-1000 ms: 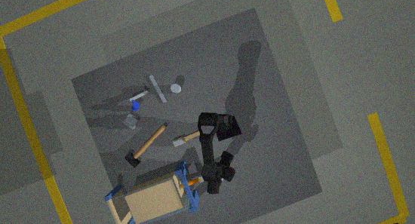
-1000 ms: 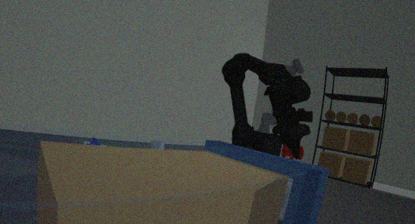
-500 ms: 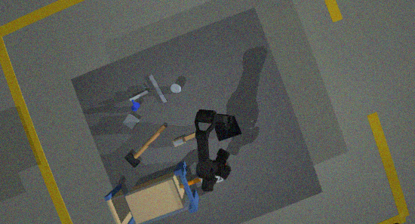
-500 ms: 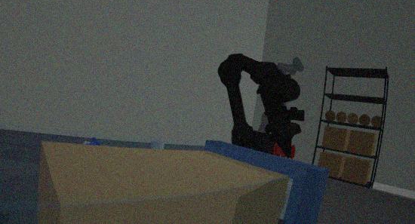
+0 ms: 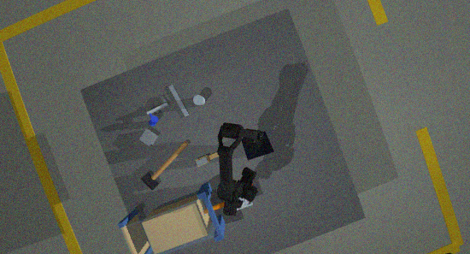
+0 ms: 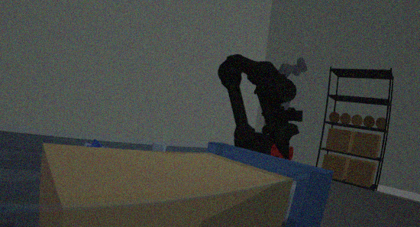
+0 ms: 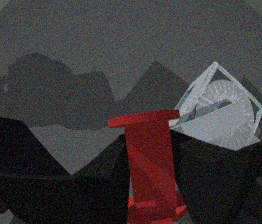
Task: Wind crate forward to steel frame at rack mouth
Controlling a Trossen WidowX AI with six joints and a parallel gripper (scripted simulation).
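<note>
My gripper [image 7: 144,137] [image 6: 282,150] is shut on the red winch handle [image 7: 151,165], which has a flared collar above the fingers. The key end of the handle is hidden. The grey hand winch [image 7: 214,120] [image 5: 244,203] with its ribbed round drum is on the bench, beyond and to the right of the handle in the wrist view. An orange strap [image 5: 217,207] runs from the winch side toward the crate. The tan crate [image 5: 175,228] [image 6: 153,173] looks flat, behind the blue frame [image 5: 216,221] [image 6: 313,192]. Whether they touch is unclear. The clear panels are hard to make out.
A hammer [image 5: 171,160] and a shorter wooden-handled tool [image 5: 207,159] lie between the crate and the arm. Farther back are a grey bar [image 5: 178,101], a pale round piece [image 5: 199,100], a blue piece [image 5: 153,119] and a grey block [image 5: 149,137].
</note>
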